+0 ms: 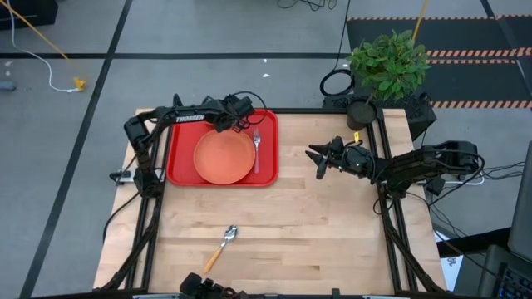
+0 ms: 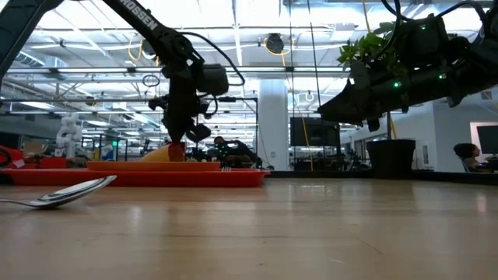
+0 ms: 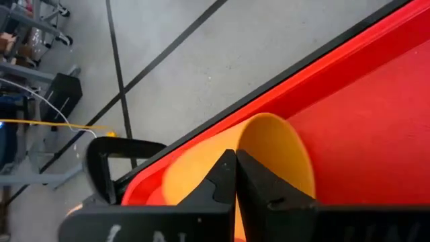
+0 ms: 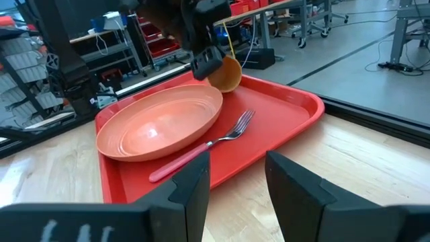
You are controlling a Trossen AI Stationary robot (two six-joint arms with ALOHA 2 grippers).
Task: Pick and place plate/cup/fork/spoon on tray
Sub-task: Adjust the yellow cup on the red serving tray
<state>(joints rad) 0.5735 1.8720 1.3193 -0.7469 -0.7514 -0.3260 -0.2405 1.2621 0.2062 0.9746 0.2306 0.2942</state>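
High view: we are setting the cup (image 4: 227, 72) at the tray's (image 1: 177, 170) 12 o'clock edge.
Our left gripper (image 1: 234, 123) fingers are pinching the tilted cup's rim over the tray, which is already holding the plate (image 1: 224, 156) and fork (image 1: 257, 146). We are leaving the spoon (image 1: 219, 247) on the bench (image 1: 332, 232) at 6 o'clock, handle towards 7; our right gripper (image 1: 319, 158), fingers spread, is hovering at 3.

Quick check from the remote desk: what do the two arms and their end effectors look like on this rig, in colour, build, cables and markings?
Both arms are dark, jointed and thin-linked. The left arm carries white TROSSEN lettering along its link, and black cables loop near its end effector. The right arm trails black cables at its base, and green lights glow on it in the low view. The right end effector has two flat, dark, angular fingers.
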